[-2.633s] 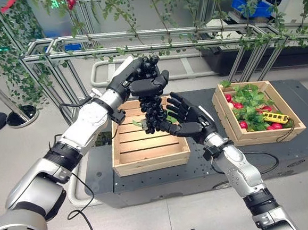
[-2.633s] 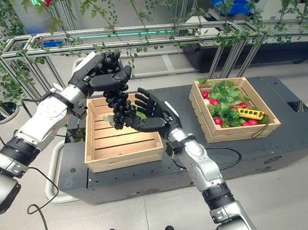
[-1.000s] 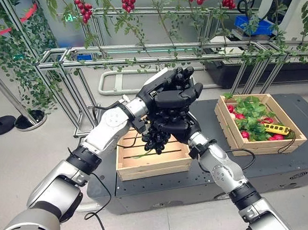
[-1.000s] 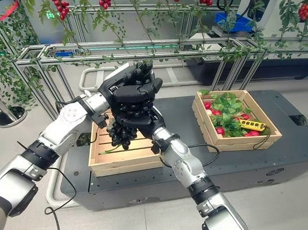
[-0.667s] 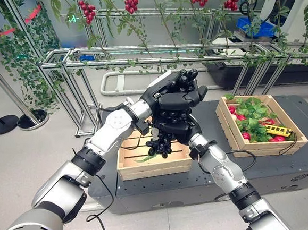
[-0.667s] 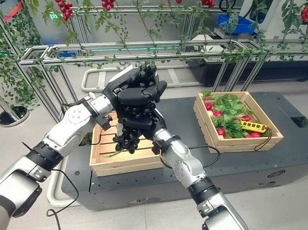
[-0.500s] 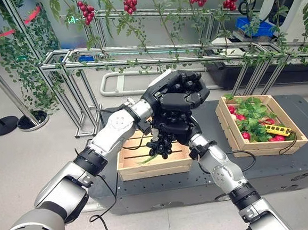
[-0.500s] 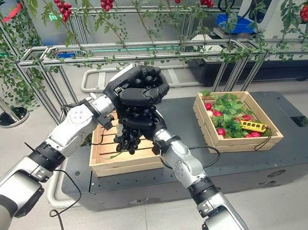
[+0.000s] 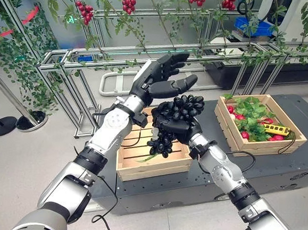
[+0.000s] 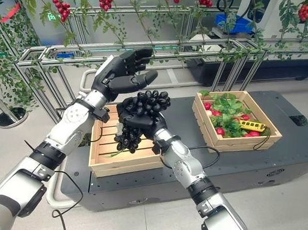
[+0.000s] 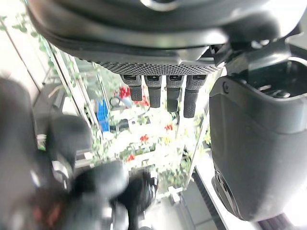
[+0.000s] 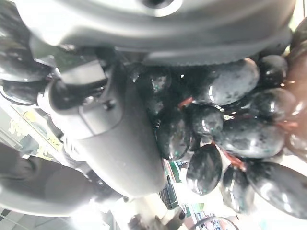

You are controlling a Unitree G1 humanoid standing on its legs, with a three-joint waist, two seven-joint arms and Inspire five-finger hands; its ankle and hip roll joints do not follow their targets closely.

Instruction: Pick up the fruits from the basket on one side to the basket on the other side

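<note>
A bunch of dark grapes [image 9: 180, 107] is held in the air above the left wooden crate [image 9: 151, 166]. My right hand [image 9: 175, 128] is shut on it from below, with part of the bunch hanging down past the palm. In the right wrist view the grapes [image 12: 225, 127] press against the palm beside the thumb [image 12: 117, 143]. My left hand [image 9: 158, 79] is open just above and left of the bunch, fingers spread and apart from it; its straight fingers [image 11: 163, 93] hold nothing. The right wooden crate [image 9: 262, 147] holds green leaves, red fruits and a yellow item.
Both crates stand on a dark low platform [image 9: 202, 177]. Behind them runs a metal frame [image 9: 94, 54] with leafy vines and hanging red tomato clusters [image 9: 128, 1]. A stanchion base [image 9: 1, 126] stands on the floor at far left.
My left hand has let go of the grapes, opened and lifted away up and to the left. The bunch now stays in my right hand alone.
</note>
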